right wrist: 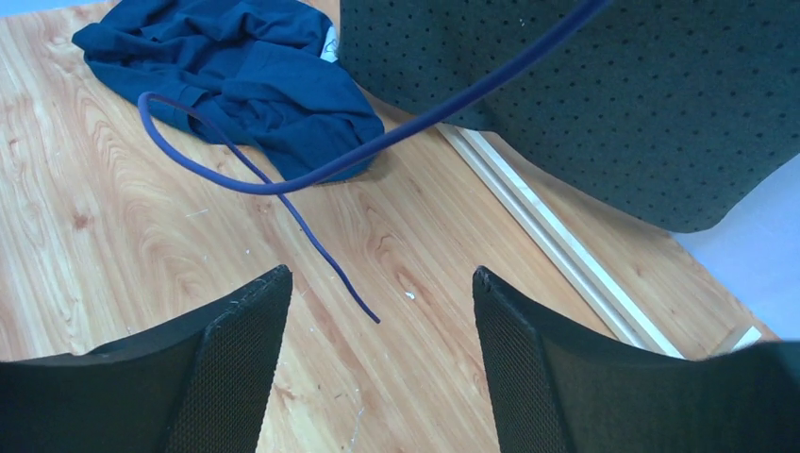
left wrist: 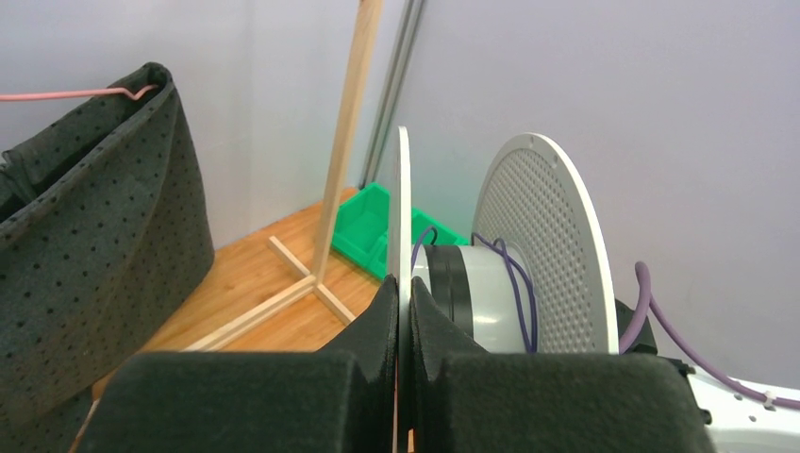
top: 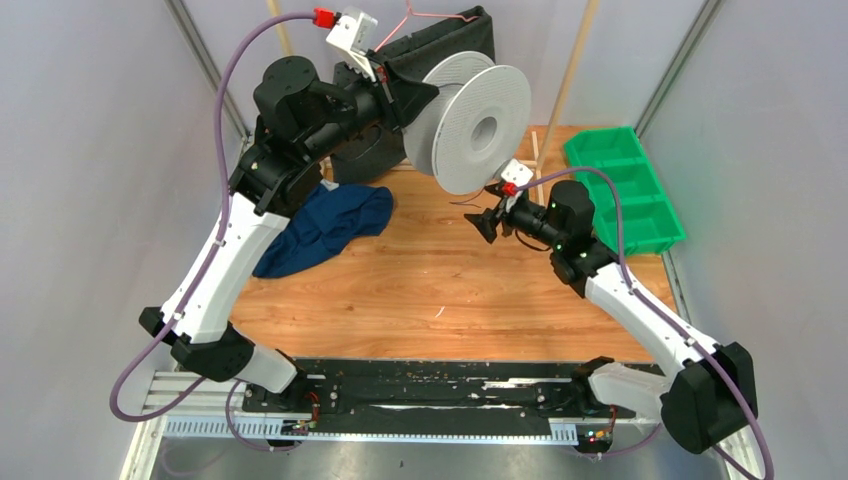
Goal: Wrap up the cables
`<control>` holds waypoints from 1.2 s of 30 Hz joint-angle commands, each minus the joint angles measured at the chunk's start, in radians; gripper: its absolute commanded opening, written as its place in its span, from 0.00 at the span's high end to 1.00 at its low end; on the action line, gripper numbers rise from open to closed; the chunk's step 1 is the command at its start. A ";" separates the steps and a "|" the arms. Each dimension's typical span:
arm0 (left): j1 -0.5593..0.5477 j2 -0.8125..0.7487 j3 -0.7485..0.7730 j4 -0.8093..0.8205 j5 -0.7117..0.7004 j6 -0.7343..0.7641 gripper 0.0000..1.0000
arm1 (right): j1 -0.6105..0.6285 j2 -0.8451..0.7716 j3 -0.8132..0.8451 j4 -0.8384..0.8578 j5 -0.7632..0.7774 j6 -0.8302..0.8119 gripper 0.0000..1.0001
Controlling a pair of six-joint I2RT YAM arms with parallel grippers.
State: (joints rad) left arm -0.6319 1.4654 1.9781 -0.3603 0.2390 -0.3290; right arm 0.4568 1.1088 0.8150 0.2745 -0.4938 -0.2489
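Observation:
My left gripper [top: 405,100] is shut on the near flange of the grey-white spool [top: 470,120] and holds it up in the air. In the left wrist view the pads [left wrist: 377,321] clamp the thin flange [left wrist: 400,208], and a few loose turns of the thin dark cable [left wrist: 517,283] lie on the hub. My right gripper [top: 487,222] is open and empty, below and just right of the spool. In the right wrist view the cable [right wrist: 283,184] hangs in a loop in front of the open gripper [right wrist: 382,278], and its free end [right wrist: 375,319] dangles above the table between the fingers.
A crumpled blue cloth [top: 330,225] lies on the wooden table at the left. Dark dotted fabric [top: 440,40] hangs on a pink hanger behind the spool. A green bin [top: 625,185] stands at the back right. A wooden stand [top: 540,150] rises beside it.

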 commanded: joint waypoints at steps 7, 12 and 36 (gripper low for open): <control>-0.001 -0.030 0.016 0.084 0.014 -0.028 1.00 | 0.031 0.027 0.000 0.074 -0.023 0.018 0.62; -0.001 -0.032 0.016 0.082 0.011 -0.026 1.00 | 0.044 0.026 -0.019 0.106 -0.007 0.041 0.58; 0.012 -0.039 -0.051 0.109 -0.213 -0.098 1.00 | 0.128 -0.058 -0.107 0.006 0.030 0.161 0.99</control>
State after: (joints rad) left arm -0.6289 1.4567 1.9411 -0.3496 0.1276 -0.3698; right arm 0.5209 1.1187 0.7261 0.3580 -0.4950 -0.1337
